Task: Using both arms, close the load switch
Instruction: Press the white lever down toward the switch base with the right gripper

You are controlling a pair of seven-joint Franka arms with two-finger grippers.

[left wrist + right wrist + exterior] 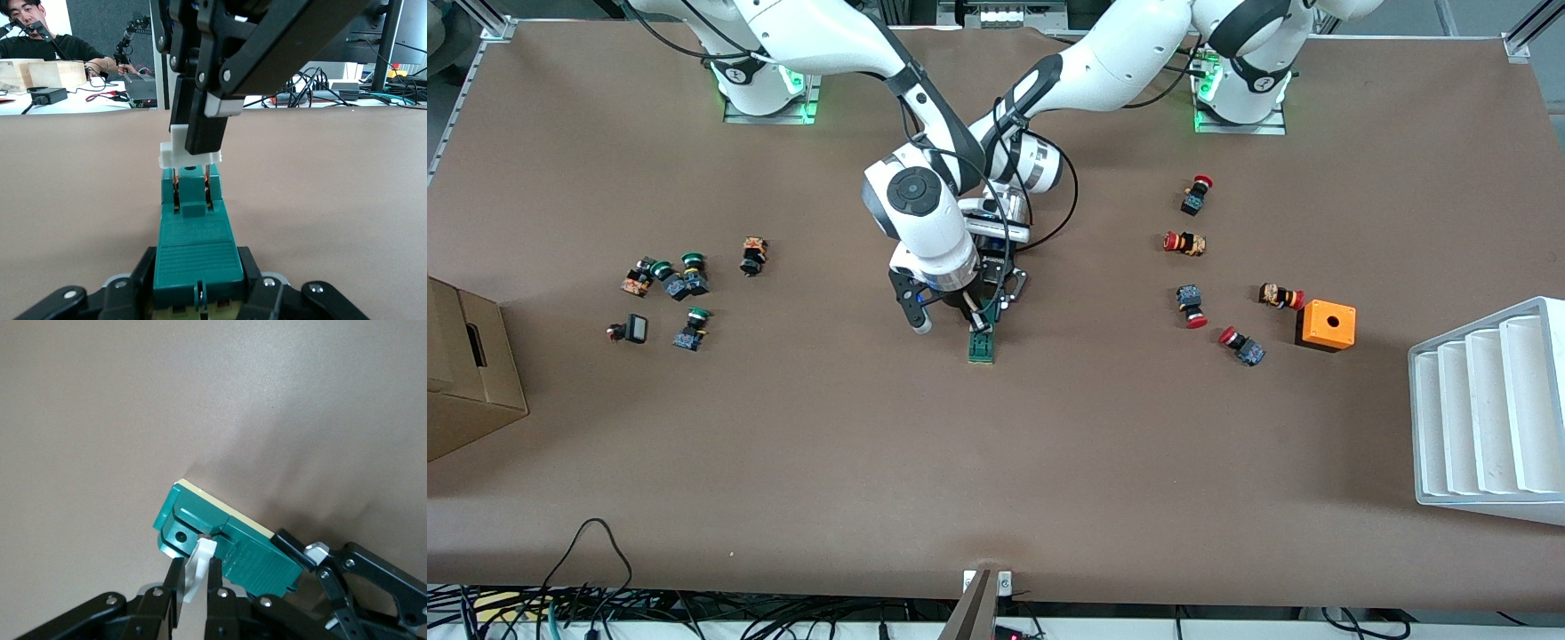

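Front view: load switch [982, 346], dark green, held up off the brown table [996, 462] near the middle, between the two clusters of push buttons. Both grippers on it, left from the side, right from above, arms crossing over the spot.

Left wrist view: left gripper [199, 293] clamped on the near end of the green body, one black finger [137, 277] pressed against each side. White sliding piece [190, 155] raised at the other end of the block, two copper-coloured strips visible just beneath it. Right gripper [200, 133] descending from above, fingers pinched on that white piece.

Right wrist view: right gripper [193, 577] closed around the white sliding piece [197, 568], a thin tab standing up from the teal-green block [227, 543]; cream underside of the block just showing along its edge; left gripper's finger [293, 543] touching one end of the body.

Elsewhere on the table: green-capped push buttons [680, 277] toward the right arm's end, red-capped push buttons [1190, 242] and an orange box [1327, 325] with a hole toward the left arm's end, a white ribbed tray [1489, 413] at that edge, a cardboard box [467, 373] at the right arm's edge.
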